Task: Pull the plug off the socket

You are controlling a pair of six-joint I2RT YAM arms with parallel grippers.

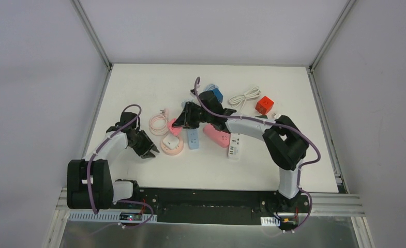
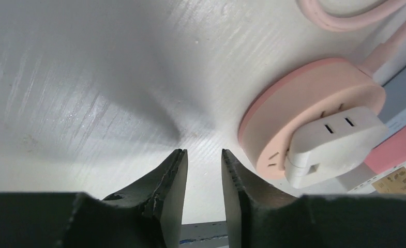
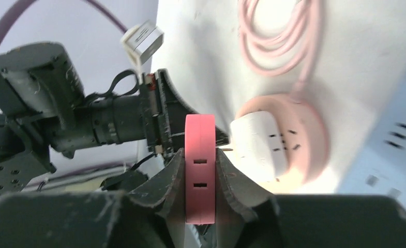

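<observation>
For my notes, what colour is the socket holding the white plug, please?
Socket: pale pink; left wrist view.

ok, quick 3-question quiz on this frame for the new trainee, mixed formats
1. True or false: a white adapter sits on the round socket.
2. The right jaws are shut on: A) red cube B) pink adapter C) white cable.
3. Which jaws are open with nothing between them?
Key: 1 true; 2 B; 3 left jaws.
</observation>
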